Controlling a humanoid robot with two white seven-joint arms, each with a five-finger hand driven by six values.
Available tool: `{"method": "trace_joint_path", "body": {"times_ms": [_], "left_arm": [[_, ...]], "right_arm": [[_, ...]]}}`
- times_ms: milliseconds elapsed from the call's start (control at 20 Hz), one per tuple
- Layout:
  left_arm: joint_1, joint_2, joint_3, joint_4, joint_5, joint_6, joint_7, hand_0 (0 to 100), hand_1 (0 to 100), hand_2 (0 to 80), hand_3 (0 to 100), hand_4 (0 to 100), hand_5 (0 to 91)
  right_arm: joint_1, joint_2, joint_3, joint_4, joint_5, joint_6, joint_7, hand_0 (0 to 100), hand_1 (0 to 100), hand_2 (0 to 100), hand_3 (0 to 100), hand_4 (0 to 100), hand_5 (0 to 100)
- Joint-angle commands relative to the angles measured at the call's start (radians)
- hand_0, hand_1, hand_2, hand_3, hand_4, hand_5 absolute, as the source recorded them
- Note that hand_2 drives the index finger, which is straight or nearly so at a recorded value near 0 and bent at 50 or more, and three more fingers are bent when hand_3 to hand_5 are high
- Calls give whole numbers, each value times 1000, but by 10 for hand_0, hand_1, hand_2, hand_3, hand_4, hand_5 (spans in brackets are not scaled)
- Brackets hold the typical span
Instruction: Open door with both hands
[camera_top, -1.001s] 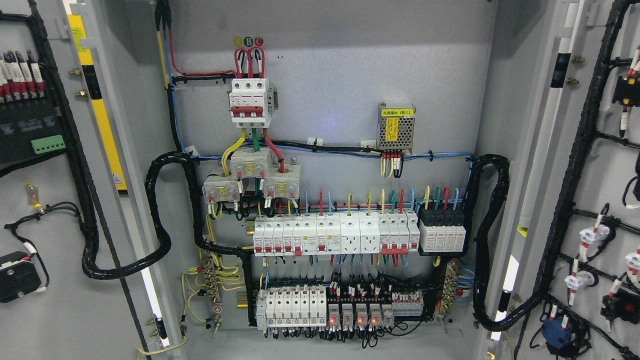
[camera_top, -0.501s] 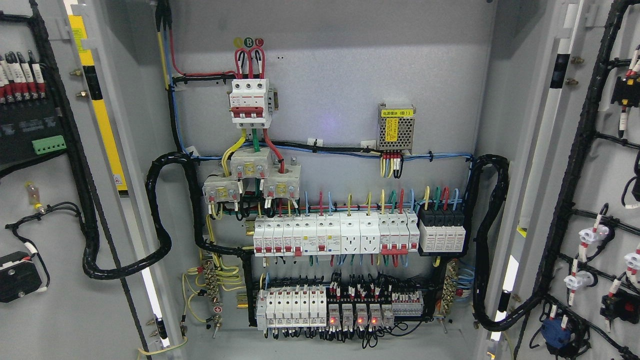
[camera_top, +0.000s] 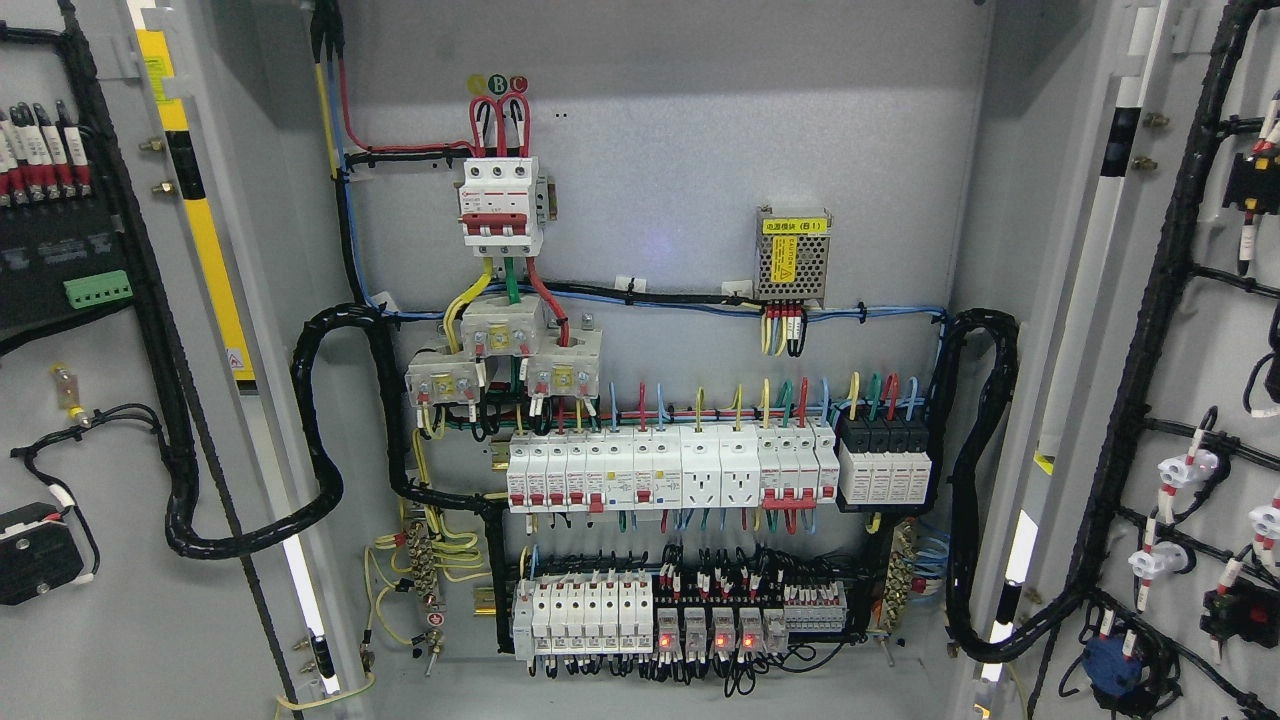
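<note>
No part of the robot's body is in view.

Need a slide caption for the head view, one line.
Head view: both cabinet doors, left door and right door, stand open on the wired breaker panel; no robot hand in view.

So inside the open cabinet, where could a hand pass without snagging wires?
Bare back panel above the power supply, right of the top breaker. Another bare strip between the blue wires and the breaker row. Below that row and on both doors it is crowded.
</note>
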Motion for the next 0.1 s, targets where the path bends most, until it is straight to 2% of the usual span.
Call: {"method": "trace_joint_path", "body": {"times_ms": [0,50], "left_arm": [[2,4,-20,40,-6,-9,2,0,0,0,0,0,0],[2,4,-20,40,-8,-9,3,0,0,0,0,0,0]], "right_arm": [[-19,11,-36,78,2,11,-1,244,0,0,0,0,0],[-19,11,-53,80,2,12,-1,244,0,0,0,0,0]]}}
